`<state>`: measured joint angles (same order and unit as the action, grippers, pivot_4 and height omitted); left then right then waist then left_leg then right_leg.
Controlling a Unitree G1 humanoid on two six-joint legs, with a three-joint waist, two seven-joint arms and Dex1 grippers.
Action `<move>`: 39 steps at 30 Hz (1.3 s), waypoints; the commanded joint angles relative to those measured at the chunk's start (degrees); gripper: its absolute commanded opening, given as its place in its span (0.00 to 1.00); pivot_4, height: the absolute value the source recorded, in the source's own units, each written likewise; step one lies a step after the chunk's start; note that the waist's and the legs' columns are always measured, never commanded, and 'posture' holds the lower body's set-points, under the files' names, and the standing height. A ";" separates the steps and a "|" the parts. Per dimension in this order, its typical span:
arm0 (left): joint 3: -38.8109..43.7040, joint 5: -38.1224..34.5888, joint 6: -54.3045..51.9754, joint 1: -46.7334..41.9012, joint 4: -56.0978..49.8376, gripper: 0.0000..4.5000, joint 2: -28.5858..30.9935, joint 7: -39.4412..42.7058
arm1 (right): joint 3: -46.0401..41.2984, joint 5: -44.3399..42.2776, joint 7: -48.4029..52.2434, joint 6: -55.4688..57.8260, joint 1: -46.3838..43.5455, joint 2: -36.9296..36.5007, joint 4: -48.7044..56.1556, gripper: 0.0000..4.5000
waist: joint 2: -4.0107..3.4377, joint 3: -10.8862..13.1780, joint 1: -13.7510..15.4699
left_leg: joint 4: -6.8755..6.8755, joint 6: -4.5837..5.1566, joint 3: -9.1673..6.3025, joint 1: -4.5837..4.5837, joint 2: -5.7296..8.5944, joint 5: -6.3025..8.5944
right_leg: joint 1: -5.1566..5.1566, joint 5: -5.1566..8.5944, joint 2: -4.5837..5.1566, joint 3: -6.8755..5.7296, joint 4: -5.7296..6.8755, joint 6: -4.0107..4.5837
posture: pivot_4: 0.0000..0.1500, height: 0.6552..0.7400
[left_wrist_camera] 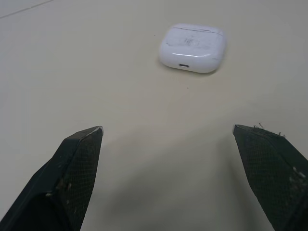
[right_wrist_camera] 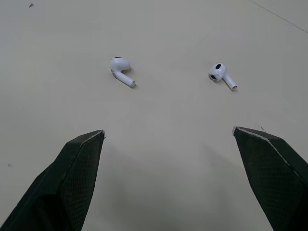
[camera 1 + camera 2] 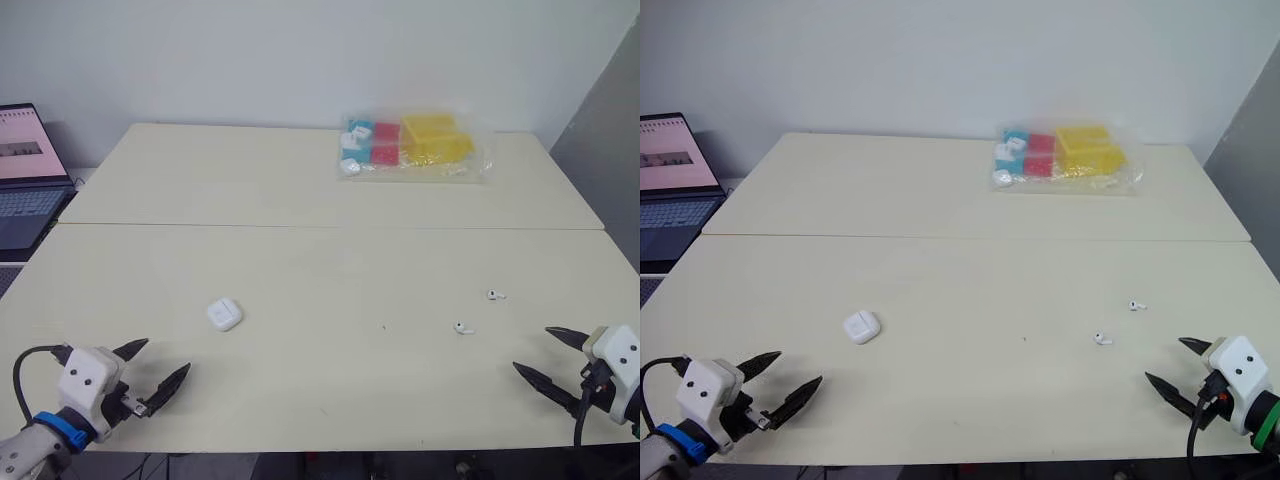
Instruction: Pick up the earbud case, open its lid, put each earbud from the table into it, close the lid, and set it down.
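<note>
Progress is nil: closed earbud case (image 3: 225,314), nearer earbud (image 3: 461,328) and farther earbud (image 3: 494,295) lie untouched on the tabletop (image 3: 330,270), with left gripper (image 3: 166,356) and right gripper (image 3: 532,349) fingers spread.

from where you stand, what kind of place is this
Probably an office or lab work area: two pale tables butted together against a bare white wall, an open laptop off the left side, and a clear bag of coloured items at the back.
</note>
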<state>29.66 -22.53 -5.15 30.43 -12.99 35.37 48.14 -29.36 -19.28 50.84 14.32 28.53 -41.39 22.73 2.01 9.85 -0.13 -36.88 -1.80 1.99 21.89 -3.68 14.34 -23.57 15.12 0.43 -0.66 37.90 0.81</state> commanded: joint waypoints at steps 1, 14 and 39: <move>2.32 -1.92 -1.94 -0.08 -1.39 1.00 2.62 1.58 | -0.40 -1.49 0.73 0.04 -1.52 -1.04 1.18 0.99 | -0.03 0.00 -0.01 | 0.00 0.00 0.00 -0.01 0.00 0.00 | 0.00 0.00 0.00 0.00 0.00 0.00 | 1.00 0.95; 0.57 -1.71 -4.30 -6.71 0.36 1.00 11.67 7.70 | 14.22 -9.75 11.14 10.30 -24.09 -16.86 9.55 0.99 | 0.02 0.06 0.00 | 0.02 -0.13 0.03 0.05 0.03 0.09 | 0.00 0.06 -0.15 -0.02 0.04 -0.13 | 1.00 0.95; -22.53 5.79 -18.67 -34.13 9.66 1.00 22.40 12.28 | 32.34 -9.33 22.58 10.86 -45.20 -18.66 7.25 0.99 | 0.02 0.14 0.02 | 0.02 -0.28 0.06 0.13 0.02 0.19 | -0.19 0.12 -0.38 -0.04 0.23 -0.19 | 1.00 0.95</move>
<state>7.96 -18.54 -25.14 -2.40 -4.06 57.57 60.70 2.79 -28.71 73.30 25.85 -15.25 -60.31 29.35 2.02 9.99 -0.11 -36.88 -2.08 2.06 22.01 -3.66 14.53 -23.76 15.24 0.03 -0.70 38.16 0.62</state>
